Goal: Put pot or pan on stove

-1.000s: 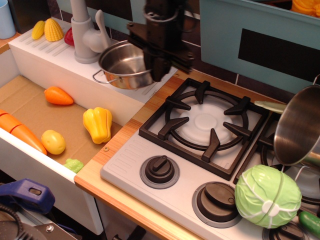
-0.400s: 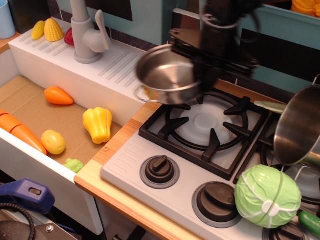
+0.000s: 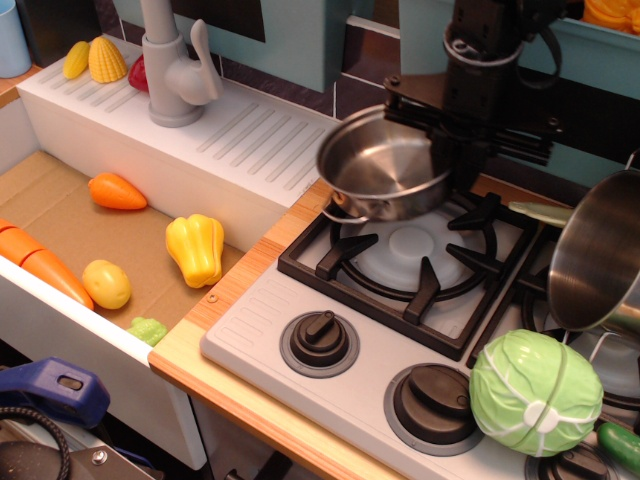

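The small shiny steel pot (image 3: 385,170) with thin wire loop handles hangs in the air, tilted, over the back left part of the near burner grate (image 3: 410,252). My black gripper (image 3: 452,160) comes down from the top and is shut on the pot's right rim. The light-grey stove (image 3: 262,322) with black cross-shaped grates, a white burner centre and dark round knobs (image 3: 320,342) lies just below the pot. The pot does not touch the grate.
A larger matte steel pot (image 3: 598,255) leans at the right edge over the second burner. A green cabbage (image 3: 536,392) sits on the stove front right. The sink (image 3: 70,225) at left holds a yellow pepper (image 3: 196,248), carrots and a potato. A grey faucet (image 3: 175,62) stands behind it.
My gripper has carried the pot to the right, from over the draining board by the faucet to over the near burner.
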`<state>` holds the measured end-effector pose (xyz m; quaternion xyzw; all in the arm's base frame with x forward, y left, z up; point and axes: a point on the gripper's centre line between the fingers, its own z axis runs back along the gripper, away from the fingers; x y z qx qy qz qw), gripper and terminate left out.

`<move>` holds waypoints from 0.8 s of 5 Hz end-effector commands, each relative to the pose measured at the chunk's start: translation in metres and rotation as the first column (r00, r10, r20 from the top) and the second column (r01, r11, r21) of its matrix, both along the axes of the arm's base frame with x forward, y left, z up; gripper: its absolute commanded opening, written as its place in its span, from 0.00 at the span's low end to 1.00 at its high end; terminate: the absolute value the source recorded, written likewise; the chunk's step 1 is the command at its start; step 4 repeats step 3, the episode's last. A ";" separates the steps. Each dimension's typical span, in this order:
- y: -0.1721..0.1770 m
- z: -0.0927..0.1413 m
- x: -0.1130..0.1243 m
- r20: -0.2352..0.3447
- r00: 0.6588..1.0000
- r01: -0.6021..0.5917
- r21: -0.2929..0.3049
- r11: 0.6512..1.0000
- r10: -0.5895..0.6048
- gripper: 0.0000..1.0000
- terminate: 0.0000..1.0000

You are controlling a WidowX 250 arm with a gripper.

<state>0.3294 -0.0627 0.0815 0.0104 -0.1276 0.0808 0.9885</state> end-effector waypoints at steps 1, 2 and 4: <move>-0.001 0.006 0.001 0.035 0.995 -0.091 -0.183 0.979 0.099 1.00 0.00; -0.001 0.006 0.001 0.035 0.995 -0.091 -0.183 0.979 0.099 1.00 0.00; -0.001 0.006 0.001 0.035 0.995 -0.091 -0.183 0.979 0.099 1.00 1.00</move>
